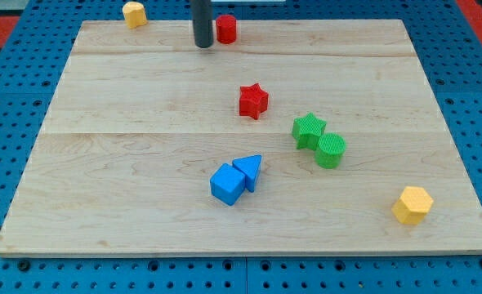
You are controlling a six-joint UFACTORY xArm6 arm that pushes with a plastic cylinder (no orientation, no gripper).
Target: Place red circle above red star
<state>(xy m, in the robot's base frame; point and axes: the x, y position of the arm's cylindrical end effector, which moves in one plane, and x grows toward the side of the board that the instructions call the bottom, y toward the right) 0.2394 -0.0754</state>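
Board (143,98): my tip (203,46) beside red circle (226,29)

You're looking at a lab or robot test bench, not a home or shop. The clues: a pale wooden worktop (143,122) made of joined planks sits on a blue perforated base (470,98), w/ regular rows of round holes like a mounting board. A red perforated surface (4,20) shows at the view's top corners. On the wood lie small, plain-coloured plastic shape blocks, e.g. a red star (253,101), green star (308,130), blue cube (227,184) and yellow hexagon (412,205), typical of manipulation trials. A straight dark rod comes down from the view's top, my tip (203,46) at the worktop's far edge.
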